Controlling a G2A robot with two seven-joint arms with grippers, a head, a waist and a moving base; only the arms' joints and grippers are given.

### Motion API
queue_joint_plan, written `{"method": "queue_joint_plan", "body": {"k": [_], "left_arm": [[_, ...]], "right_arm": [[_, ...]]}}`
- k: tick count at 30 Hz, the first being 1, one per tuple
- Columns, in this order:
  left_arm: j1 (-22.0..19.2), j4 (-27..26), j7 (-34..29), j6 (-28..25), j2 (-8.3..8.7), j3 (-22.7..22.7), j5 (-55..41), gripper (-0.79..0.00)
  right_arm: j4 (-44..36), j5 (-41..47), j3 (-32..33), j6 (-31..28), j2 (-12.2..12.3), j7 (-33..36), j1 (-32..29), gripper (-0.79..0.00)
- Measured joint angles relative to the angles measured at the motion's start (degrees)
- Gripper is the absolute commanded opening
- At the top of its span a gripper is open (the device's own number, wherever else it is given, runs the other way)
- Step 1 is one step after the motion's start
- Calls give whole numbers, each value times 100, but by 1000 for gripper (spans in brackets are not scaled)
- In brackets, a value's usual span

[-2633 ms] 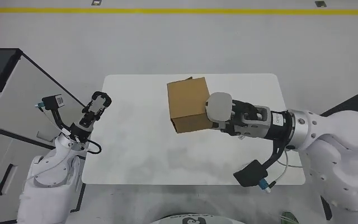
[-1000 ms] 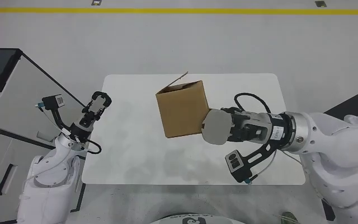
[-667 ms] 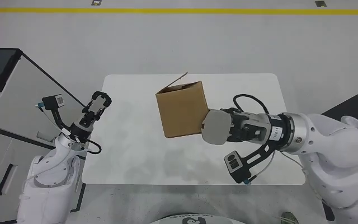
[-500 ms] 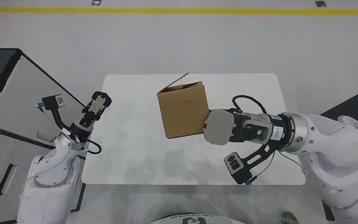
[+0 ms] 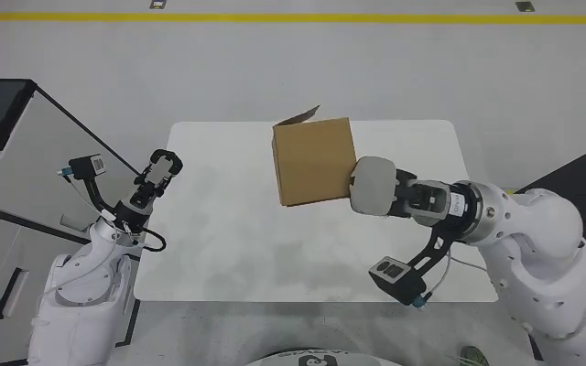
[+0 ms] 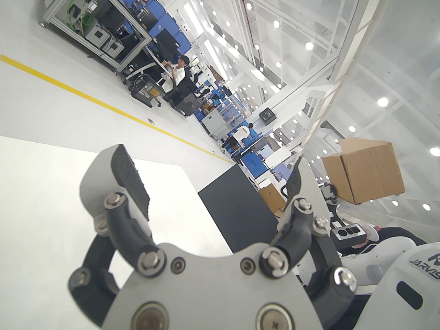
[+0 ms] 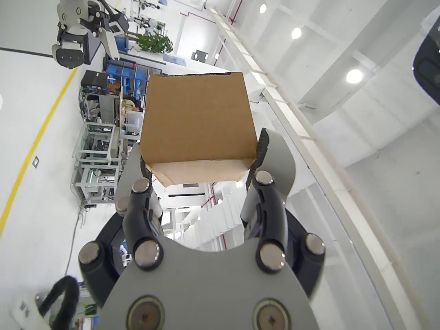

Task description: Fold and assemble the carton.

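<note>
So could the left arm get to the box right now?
Probably yes, though it's a long stretch. The left pincer is open at the edge of the table, nothing stands between it and the carton, and the right pincer grips only the carton's opposite side.

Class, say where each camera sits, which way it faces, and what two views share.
Top view: above the arms, looking down at the white table; both arms show.
Left wrist view: on that wrist, aimed up across the hall; open left tool ahead.
Right wrist view: on that wrist, facing the brown cardboard carton gripped by the right tool.
Shared: all show that carton.
</note>
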Motion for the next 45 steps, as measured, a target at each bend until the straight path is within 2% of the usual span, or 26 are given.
{"method": "queue_joint_plan", "body": {"k": [6, 16, 18, 24, 30, 36, 42, 45], "left_arm": [[0, 0, 0, 0, 0, 0, 0, 0], [0, 0, 0, 0, 0, 0, 0, 0], [0, 0, 0, 0, 0, 0, 0, 0], [0, 0, 0, 0, 0, 0, 0, 0], [0, 0, 0, 0, 0, 0, 0, 0], [0, 0, 0, 0, 0, 0, 0, 0], [0, 0, 0, 0, 0, 0, 0, 0], [0, 0, 0, 0, 0, 0, 0, 0]], "right_arm": [[78, 590, -94, -371, -25, 235, -159, -785], [142, 815, -101, -330, -48, 398, -246, -785], [263, 1205, -87, -276, -73, 637, -387, -785], [409, 3274, -60, -12, -186, 1284, -936, -785], [483, 4890, -160, -213, -267, 1622, -1245, -785], [526, 5972, -304, -475, -325, 1739, -1321, -785], [527, 5924, -307, -469, -326, 1737, -1325, -785], [523, 6531, -469, -398, -394, 1833, -1419, -785]]}}
